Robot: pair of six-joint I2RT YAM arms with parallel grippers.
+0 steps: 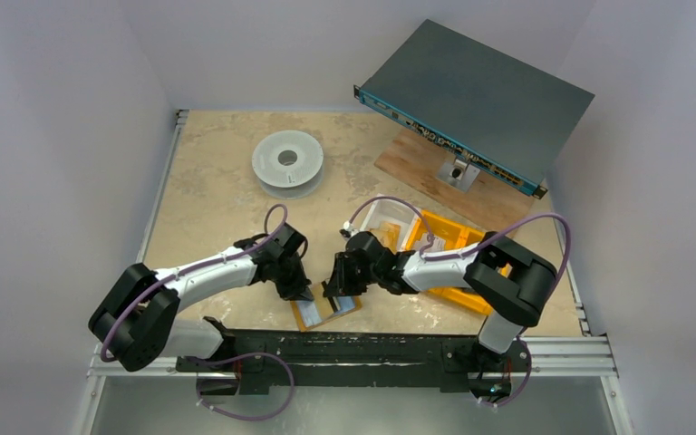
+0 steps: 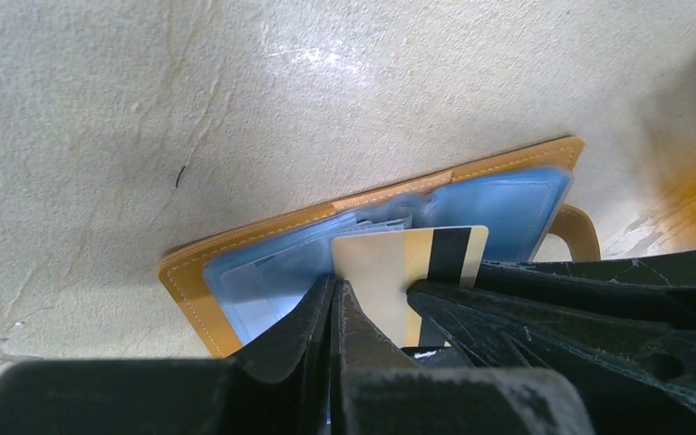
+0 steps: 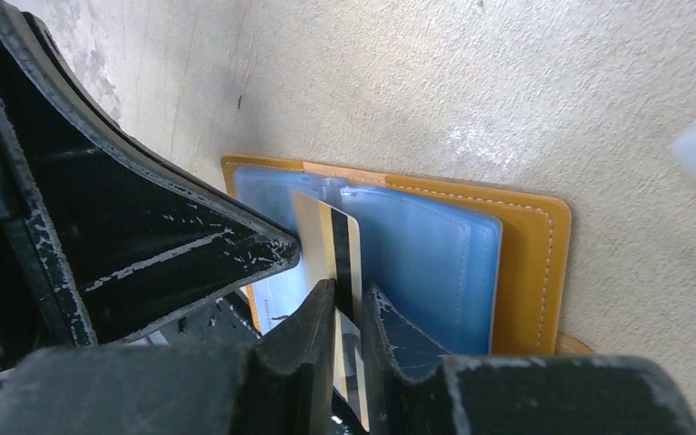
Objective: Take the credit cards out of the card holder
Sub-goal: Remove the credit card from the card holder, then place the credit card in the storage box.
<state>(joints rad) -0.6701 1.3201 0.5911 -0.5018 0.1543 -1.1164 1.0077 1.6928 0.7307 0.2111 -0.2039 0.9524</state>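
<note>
The mustard-orange card holder lies open on the table near the front edge, its blue plastic sleeves facing up. A gold credit card with a black stripe stands partly out of a sleeve; it also shows in the left wrist view. My right gripper is shut on this card's edge, one finger on each side. My left gripper is shut on the card too. From above, both grippers meet over the holder.
Bright orange bins and a clear plastic container stand just behind the right arm. A white spool lies at the back left. A grey rack unit rests on a wooden board at the back right.
</note>
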